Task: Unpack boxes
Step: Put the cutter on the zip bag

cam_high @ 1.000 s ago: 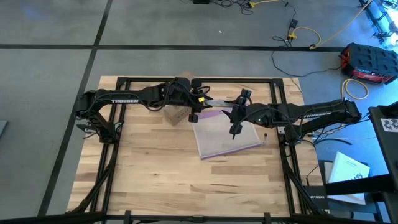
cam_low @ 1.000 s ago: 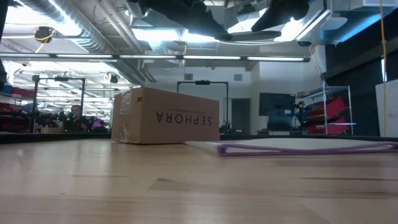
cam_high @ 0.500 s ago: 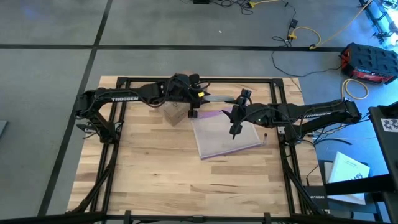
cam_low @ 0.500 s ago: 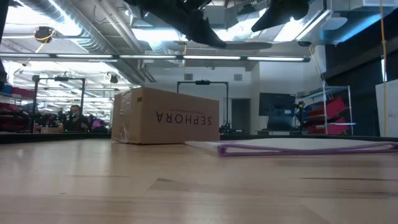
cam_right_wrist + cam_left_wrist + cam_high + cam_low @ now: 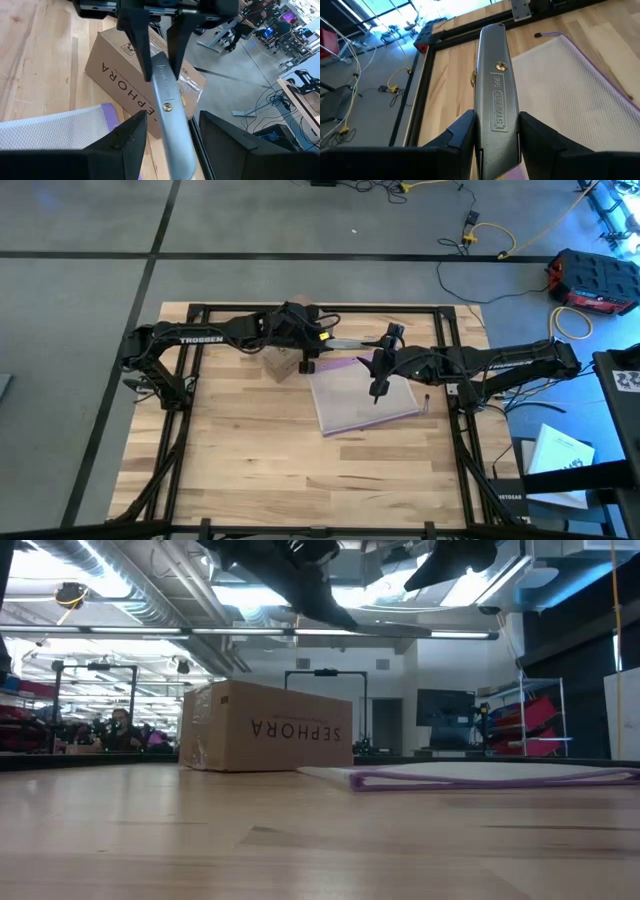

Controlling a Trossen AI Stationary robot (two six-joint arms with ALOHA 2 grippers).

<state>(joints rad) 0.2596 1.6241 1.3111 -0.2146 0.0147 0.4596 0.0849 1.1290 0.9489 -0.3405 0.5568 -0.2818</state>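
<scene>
A clear plastic bag (image 5: 362,397) with a purple zip edge is lying flat near the middle of the wooden worktop (image 5: 250,460), nearest the front edge of anything on it. Above the bag's far side, the right gripper (image 5: 378,385) is hovering with its jaws spread apart and holding nothing. Just beyond the bag, toward the worktop's far edge, the left gripper (image 5: 308,356) is hanging in the air with its jaws clamped on the handle of a grey utility knife (image 5: 496,100), whose long body is pointing across toward the right arm. The cardboard box (image 5: 265,727) is sitting on the worktop directly beneath and slightly behind the left gripper, close to the far edge and touching or nearly touching the bag's far left corner. The left arm is much the nearer of the two, so the knife probably has only to come down onto the box top. The box is small, plain and brown, standing closed, with black "SEPHORA" lettering reading upside down along its long side and a strip of clear tape on one end.
</scene>
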